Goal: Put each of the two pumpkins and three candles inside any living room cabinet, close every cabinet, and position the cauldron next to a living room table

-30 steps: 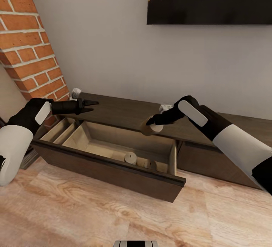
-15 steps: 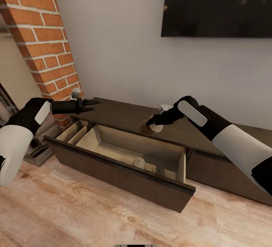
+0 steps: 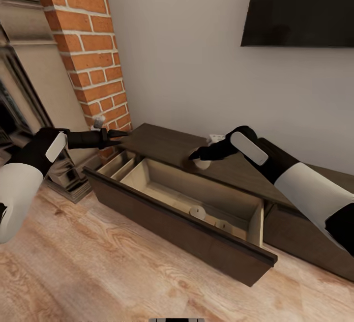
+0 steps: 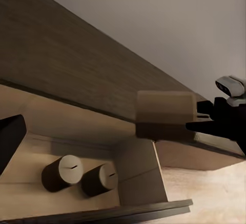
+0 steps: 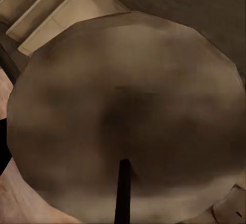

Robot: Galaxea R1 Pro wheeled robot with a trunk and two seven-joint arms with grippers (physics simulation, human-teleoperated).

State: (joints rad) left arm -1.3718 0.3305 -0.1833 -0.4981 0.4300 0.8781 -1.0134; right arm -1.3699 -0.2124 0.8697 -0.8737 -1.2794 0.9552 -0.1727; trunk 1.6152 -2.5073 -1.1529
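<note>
A candle (image 3: pixel 200 163) is clamped in the right gripper (image 3: pixel 196 157), held above the top of the cabinet (image 3: pixel 167 145), just behind the back edge of the open drawer (image 3: pixel 187 223). From the left wrist camera the same candle (image 4: pixel 165 115) appears as a tan cylinder pinched at its side by the black fingers of the right gripper (image 4: pixel 197 119), hanging over the drawer. From the right wrist camera its round end face (image 5: pixel 128 116) sits close against the lens, with the short dark wick (image 5: pixel 123 188) visible.

Two more candles (image 3: pixel 197 212) (image 3: pixel 223 225) lie inside the drawer, close together near the front wall toward its right end. The left wrist camera shows them (image 4: pixel 61 172) (image 4: pixel 100 179) upright, next to each other on the pale wood floor of the large compartment.

The drawer is pulled well out. A narrow divided section (image 3: pixel 115 163) occupies its left end.

The left gripper (image 3: pixel 118 135) hangs over the left end of the cabinet top, holding nothing, fingers spread open and pointing toward the right arm.

A small white camera is mounted on the right gripper. A brick column (image 3: pixel 91 51) stands to the left of the cabinet, and a dark television (image 3: pixel 300 7) is mounted on the wall above. The floor (image 3: pixel 98 263) is light wood.
</note>
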